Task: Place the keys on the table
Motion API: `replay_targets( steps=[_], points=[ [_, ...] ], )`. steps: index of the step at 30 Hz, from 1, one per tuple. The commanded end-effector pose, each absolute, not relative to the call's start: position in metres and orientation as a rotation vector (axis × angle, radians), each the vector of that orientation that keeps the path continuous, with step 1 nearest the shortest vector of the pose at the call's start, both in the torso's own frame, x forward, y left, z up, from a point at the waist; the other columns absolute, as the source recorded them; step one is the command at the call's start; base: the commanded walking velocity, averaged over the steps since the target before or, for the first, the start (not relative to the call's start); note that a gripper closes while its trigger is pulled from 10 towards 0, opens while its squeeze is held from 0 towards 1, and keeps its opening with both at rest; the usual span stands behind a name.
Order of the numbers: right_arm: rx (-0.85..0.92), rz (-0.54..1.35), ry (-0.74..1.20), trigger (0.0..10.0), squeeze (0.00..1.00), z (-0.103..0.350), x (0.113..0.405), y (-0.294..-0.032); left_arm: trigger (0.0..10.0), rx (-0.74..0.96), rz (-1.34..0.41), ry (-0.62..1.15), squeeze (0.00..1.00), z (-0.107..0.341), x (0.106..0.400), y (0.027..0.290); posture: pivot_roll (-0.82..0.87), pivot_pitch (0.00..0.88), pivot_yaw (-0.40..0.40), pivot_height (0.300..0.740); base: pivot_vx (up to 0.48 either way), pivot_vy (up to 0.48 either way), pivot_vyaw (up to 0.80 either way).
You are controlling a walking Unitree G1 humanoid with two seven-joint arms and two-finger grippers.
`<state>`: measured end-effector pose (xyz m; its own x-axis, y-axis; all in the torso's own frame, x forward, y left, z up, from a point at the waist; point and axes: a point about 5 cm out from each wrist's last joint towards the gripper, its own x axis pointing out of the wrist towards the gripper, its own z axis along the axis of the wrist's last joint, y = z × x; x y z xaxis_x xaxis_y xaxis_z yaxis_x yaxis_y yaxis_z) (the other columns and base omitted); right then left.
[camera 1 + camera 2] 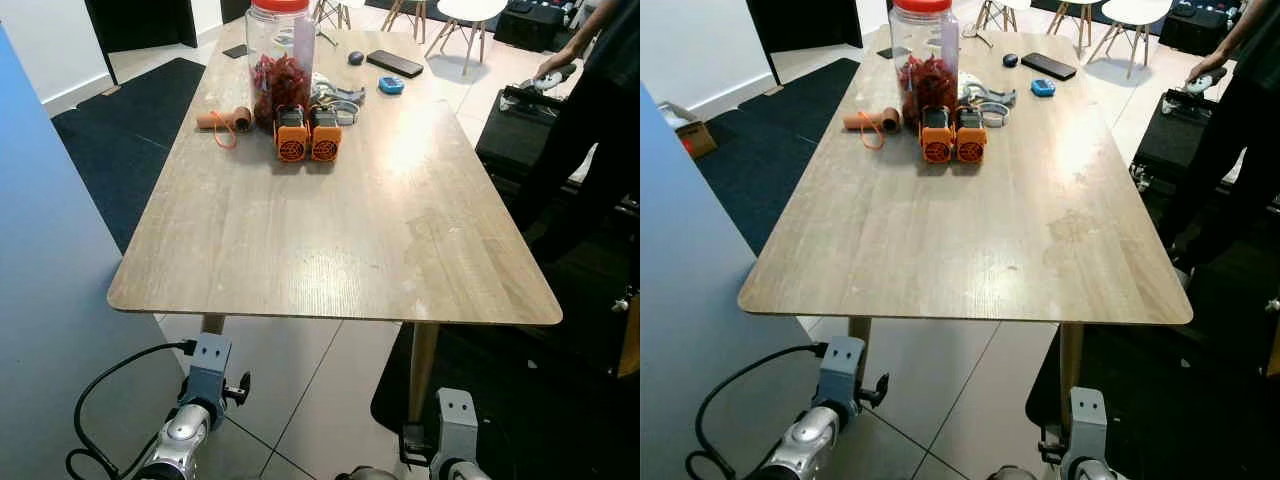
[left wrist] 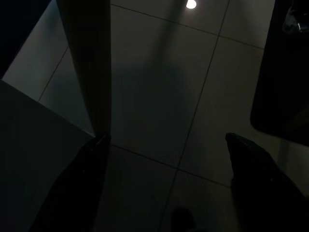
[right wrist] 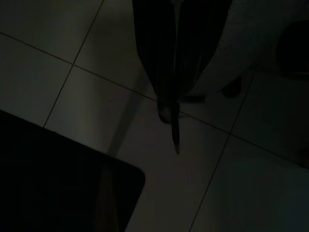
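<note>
The robot stands at the near short end of a long wooden bench. Both arms hang low, under the level of the bench top, above a tiled floor.

In the dark left wrist view, the left hand is wide: its two black fingers stand far apart and nothing is between them. They point down at the floor, beside a leg of the bench.

In the right wrist view, the fingers of the right hand are pressed together. A thin, pointed piece with a small ring hangs from between them. It looks like the keys, but the picture is very dark. So the keys are in the right hand, over the floor and not on the bench.

At the far end of the bench stands a clear jar with a red lid. Two orange devices are just before it, a brown roll is beside it, and a dark phone is further back. A person stands at the right side of the bench.
</note>
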<state>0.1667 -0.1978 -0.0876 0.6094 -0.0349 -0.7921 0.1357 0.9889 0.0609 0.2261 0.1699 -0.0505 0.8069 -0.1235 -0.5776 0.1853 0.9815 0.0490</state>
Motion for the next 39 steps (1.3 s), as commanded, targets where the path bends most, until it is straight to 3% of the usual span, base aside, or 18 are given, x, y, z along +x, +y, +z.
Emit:
replay_targets(
  steps=[1, 16, 21, 24, 39],
  points=[
    [0.134, -0.122, 0.922, 10.0, 0.00, -0.089, 0.162, -0.200, 10.0, 0.097, -0.159, 0.630, 0.00, -0.053, 0.224, 0.169, 0.05, 0.083, -0.039, 0.740, 0.000, 0.000, 0.00],
    [0.157, -0.232, 0.954, 10.0, 0.00, -0.095, 0.136, -0.222, 10.0, 0.138, -0.155, 0.667, 0.00, -0.055, 0.223, 0.173, 0.05, 0.079, -0.029, 0.740, 0.000, 0.000, 0.00],
    [0.156, -0.250, 0.965, 10.0, 0.00, -0.096, 0.130, -0.227, 10.0, 0.172, -0.210, 0.662, 0.00, -0.054, 0.224, 0.168, 0.04, 0.080, -0.022, 0.740, 0.000, -0.480, 0.00],
    [0.179, -0.282, 0.944, 10.0, 0.00, -0.095, 0.130, -0.230, 10.0, 0.111, -0.153, 0.676, 0.00, -0.055, 0.225, 0.170, 0.04, 0.078, -0.022, 0.740, 0.000, -0.160, 0.00],
    [0.231, -0.489, 0.892, 10.0, 0.00, -0.086, 0.121, -0.271, 10.0, 0.145, -0.160, 0.691, 0.00, -0.056, 0.225, 0.172, 0.04, 0.075, -0.018, 0.740, 0.000, 0.000, 0.00]
  ],
)
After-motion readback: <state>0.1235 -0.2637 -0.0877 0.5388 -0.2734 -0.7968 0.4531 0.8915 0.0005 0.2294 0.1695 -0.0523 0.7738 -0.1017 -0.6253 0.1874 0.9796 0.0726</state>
